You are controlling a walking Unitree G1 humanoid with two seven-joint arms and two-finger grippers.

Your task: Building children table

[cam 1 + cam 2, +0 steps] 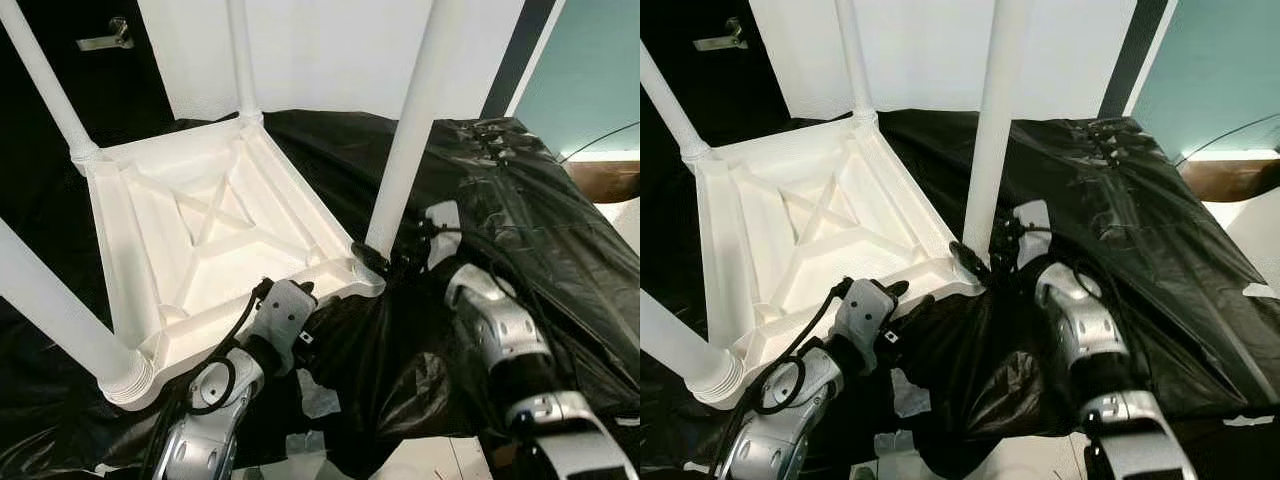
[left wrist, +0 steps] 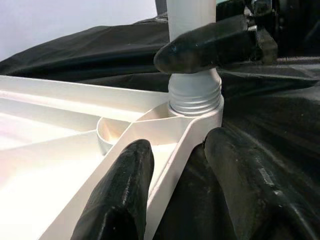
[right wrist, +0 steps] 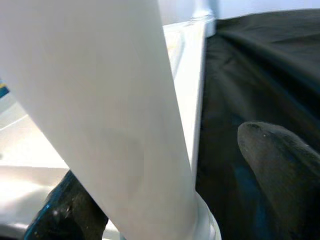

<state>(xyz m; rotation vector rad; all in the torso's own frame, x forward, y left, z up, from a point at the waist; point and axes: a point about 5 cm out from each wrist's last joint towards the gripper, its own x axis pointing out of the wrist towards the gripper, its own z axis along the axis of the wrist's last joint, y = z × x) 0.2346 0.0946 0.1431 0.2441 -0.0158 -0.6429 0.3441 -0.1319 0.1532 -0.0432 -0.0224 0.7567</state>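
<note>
A white plastic children's table (image 1: 130,260) lies upside down on a black plastic sheet (image 1: 540,230), with its ribbed underside facing up. Four white legs stand up from its corners. The near-right leg (image 1: 410,130) sits in its threaded corner socket (image 2: 195,97). My right gripper (image 1: 385,262) reaches around the base of that leg with the leg between its fingers; a gap shows beside one finger (image 3: 280,165), so it is open. My left gripper (image 2: 175,165) straddles the table's near rim just left of that corner, one finger (image 2: 120,195) inside and one outside, open.
The black sheet covers the raised surface under the table and hangs crumpled over the near edge. A white wall (image 1: 330,50) rises behind, with a dark door and metal handle (image 1: 105,38) at the far left. Bits of pale floor (image 1: 430,460) show below the sheet.
</note>
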